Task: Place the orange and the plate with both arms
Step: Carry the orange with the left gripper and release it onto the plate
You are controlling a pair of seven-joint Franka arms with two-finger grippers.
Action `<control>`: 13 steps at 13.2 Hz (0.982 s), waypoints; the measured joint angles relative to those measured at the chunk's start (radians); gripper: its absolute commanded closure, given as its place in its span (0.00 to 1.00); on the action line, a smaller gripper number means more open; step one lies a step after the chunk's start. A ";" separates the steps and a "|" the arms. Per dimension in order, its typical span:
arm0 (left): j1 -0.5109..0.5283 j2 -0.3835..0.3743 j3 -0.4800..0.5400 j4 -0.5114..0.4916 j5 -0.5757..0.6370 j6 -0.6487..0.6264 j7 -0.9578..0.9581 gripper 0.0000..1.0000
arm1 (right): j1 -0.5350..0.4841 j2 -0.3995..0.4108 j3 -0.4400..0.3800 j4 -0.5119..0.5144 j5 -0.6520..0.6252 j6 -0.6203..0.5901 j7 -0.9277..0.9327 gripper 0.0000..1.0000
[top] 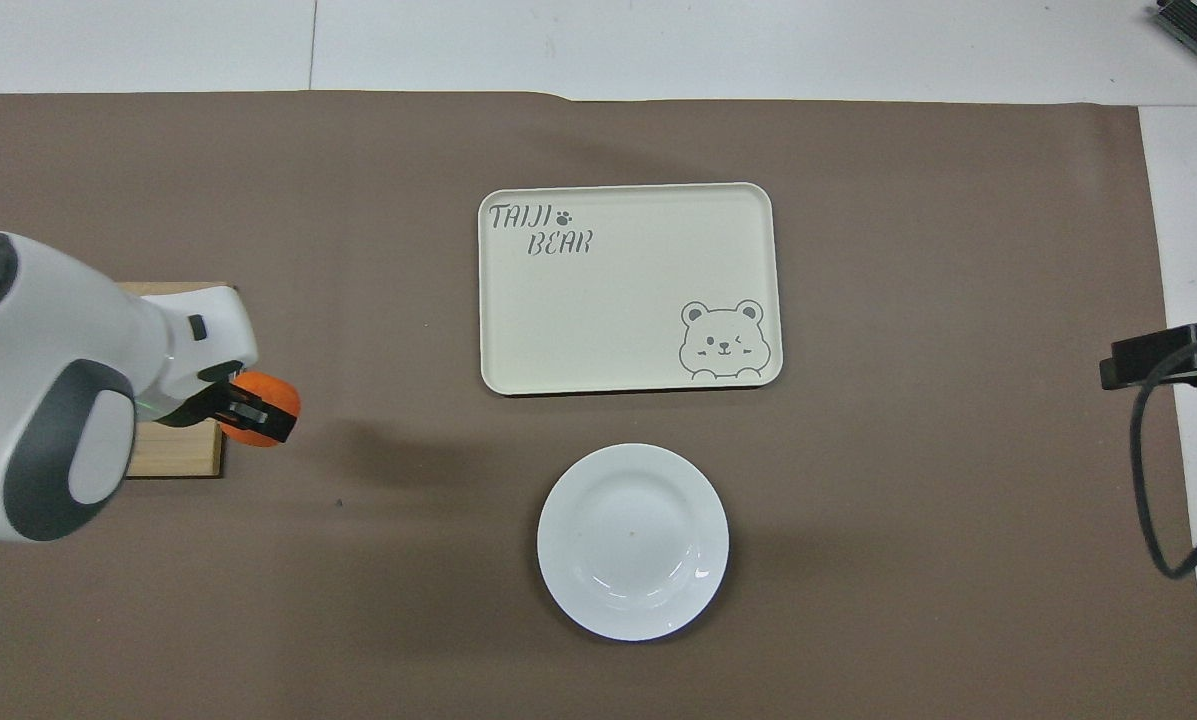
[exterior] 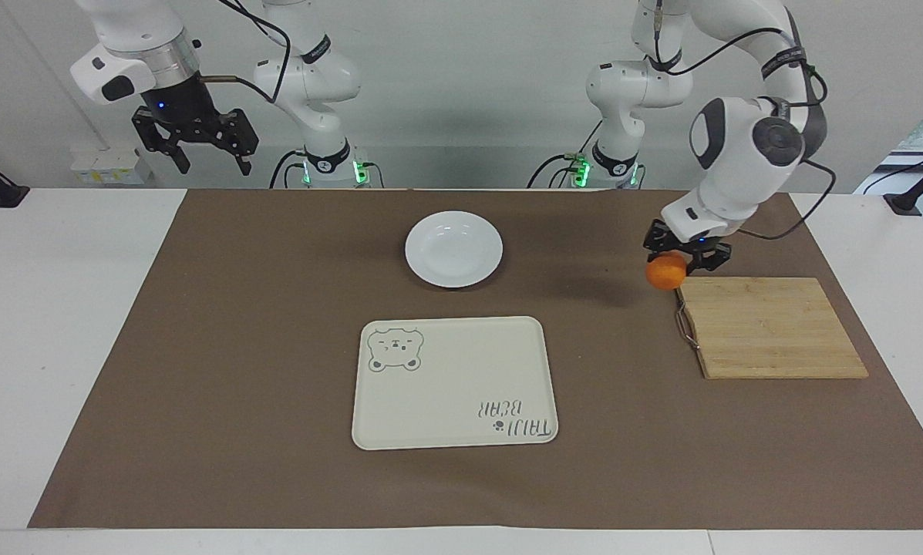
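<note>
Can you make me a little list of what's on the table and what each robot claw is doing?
orange: held in the air by the left claw, beside the cutting board's handle end
cutting board: bare, at the left arm's end
plate: empty, nearer the robots than the tray
tray: empty, bear drawing
right claw: open, waiting, raised

cream tray point(top: 626, 290): printed lettering "taiji bear" with paw mark, in corner farthest from robots toward left arm's end; winking bear drawing in diagonal corner. no other legible text.

Glossy white plate point(exterior: 453, 249) — pale wooden board point(exterior: 769, 327), matt brown mat point(exterior: 199, 347).
</note>
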 measured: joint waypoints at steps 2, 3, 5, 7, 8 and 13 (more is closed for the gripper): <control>-0.128 0.000 -0.003 0.000 0.000 0.001 -0.168 1.00 | 0.000 0.000 0.000 0.000 0.000 0.000 0.000 0.00; -0.186 0.000 -0.004 -0.001 0.000 0.001 -0.238 1.00 | 0.000 0.000 0.000 0.000 0.000 0.000 0.000 0.00; -0.291 0.000 -0.004 -0.002 -0.001 0.007 -0.357 1.00 | 0.000 0.000 0.000 0.000 0.000 0.000 0.000 0.00; -0.386 0.002 -0.004 -0.007 -0.021 0.042 -0.453 1.00 | 0.000 0.000 0.000 0.000 0.000 0.000 0.000 0.00; -0.443 0.004 -0.004 -0.016 -0.039 0.085 -0.506 1.00 | 0.000 0.000 0.000 0.000 0.000 0.000 0.000 0.00; -0.676 0.097 -0.004 -0.049 -0.073 0.315 -0.683 1.00 | 0.000 0.000 0.000 0.000 0.000 0.000 0.000 0.00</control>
